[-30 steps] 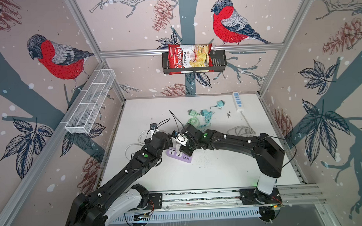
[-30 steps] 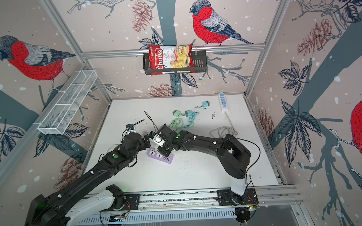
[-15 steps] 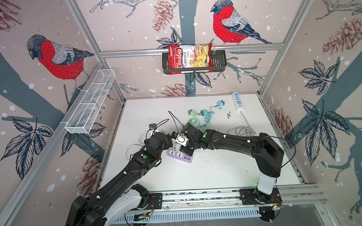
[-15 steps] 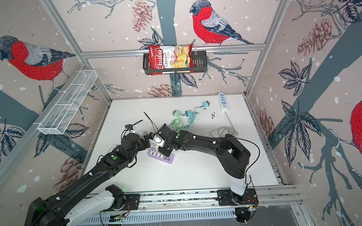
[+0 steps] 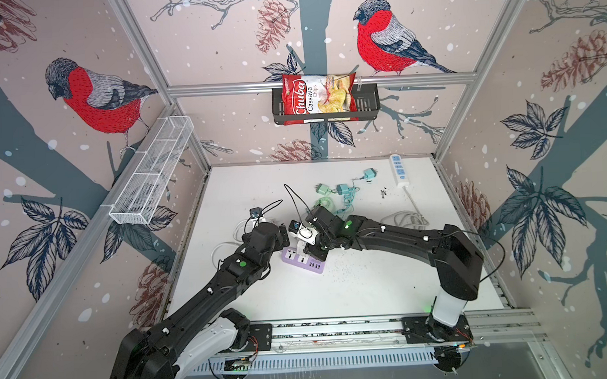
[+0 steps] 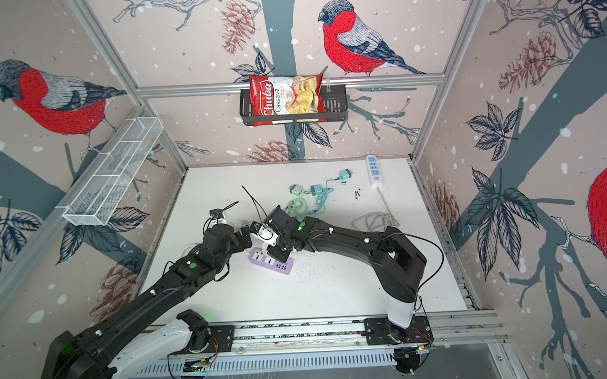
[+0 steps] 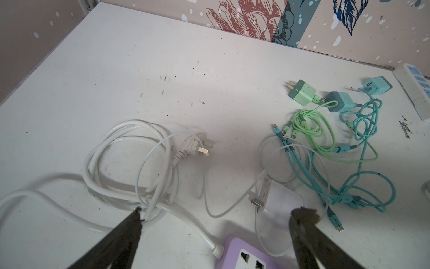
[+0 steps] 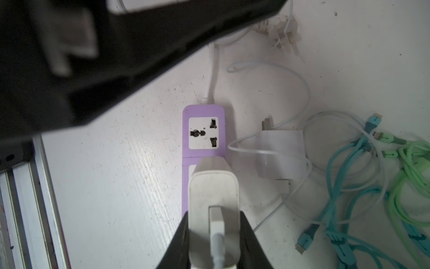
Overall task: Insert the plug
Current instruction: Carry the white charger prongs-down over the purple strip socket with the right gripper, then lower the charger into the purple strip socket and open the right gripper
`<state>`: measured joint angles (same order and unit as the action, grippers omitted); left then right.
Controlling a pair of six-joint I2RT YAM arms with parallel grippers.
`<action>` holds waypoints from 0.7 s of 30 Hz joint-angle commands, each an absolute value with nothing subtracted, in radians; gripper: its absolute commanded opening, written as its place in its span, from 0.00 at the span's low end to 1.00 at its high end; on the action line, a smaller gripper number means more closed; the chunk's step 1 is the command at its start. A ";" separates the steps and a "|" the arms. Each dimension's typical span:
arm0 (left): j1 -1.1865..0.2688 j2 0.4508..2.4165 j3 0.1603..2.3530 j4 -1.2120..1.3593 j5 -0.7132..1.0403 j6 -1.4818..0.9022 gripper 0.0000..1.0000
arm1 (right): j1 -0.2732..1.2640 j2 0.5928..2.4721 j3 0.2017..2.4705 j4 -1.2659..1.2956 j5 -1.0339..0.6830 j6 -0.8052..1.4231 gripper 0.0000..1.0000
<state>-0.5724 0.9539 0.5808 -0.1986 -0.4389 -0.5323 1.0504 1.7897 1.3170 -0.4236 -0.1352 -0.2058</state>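
Hovering left of centre in a top view with left gripper (image 5: 282, 232) spread wide, gripping nothing. Just right, pinching white plug (image 8: 213, 184) between right gripper (image 8: 215, 223) fingers, sitting over purple power strip (image 8: 203, 111) mid-frame.

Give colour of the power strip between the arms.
Purple power strip, white socket panels; right wrist view best.

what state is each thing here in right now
purple plastic power strip, lying flat, end socket empty
white square charger plug, over the strip's next socket, seating unclear
right end effector, shut on the white square charger plug
left end effector, open, empty
second white charger block, on its side, unplugged
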 commanded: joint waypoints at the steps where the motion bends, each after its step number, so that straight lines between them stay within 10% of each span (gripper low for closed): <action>1: -0.570 0.954 0.579 -0.169 -0.433 -0.522 0.98 | 1.048 1.811 1.332 -0.433 -0.146 -0.208 0.04; 21: -0.565 0.957 0.556 -0.142 -0.419 -0.520 0.98 | 1.046 1.783 1.341 -0.479 -0.141 -0.215 0.04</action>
